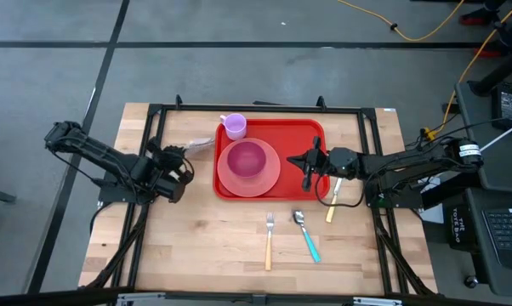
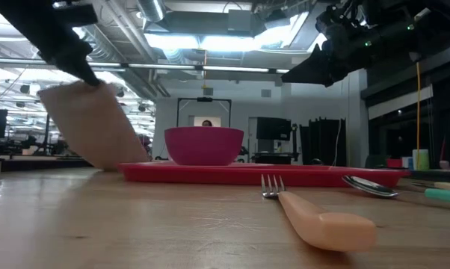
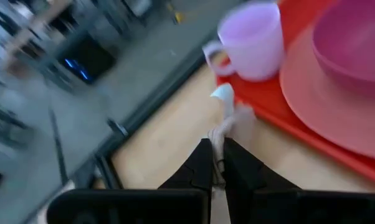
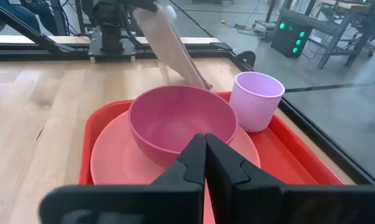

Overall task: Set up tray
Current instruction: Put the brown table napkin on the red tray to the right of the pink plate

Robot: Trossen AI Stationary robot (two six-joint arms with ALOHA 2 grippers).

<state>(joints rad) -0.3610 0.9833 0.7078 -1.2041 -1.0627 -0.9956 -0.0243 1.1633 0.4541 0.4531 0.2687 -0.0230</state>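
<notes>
Nearest the low camera, a fork (image 2: 315, 217) is lying in front of the tray (image 1: 311, 136). Left gripper (image 3: 216, 163) is pinching a napkin (image 3: 228, 115) beside the tray's left rim; laying it flat seems next. Right gripper (image 1: 305, 161), closed and empty, is hovering over the tray's right edge.

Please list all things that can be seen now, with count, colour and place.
tray: one, red, middle of table, far side
plate: one, pink, on tray
bowl: one, dark pink, on plate
mug: one, lilac, tray's far left corner
napkin: one, beige, held left of tray
fork: one, orange handle, table, near of tray
spoon: one, teal handle, right of fork
knife: one, yellow handle, right of tray
left gripper: shut on napkin
right gripper: shut, empty, over tray's right part
</notes>
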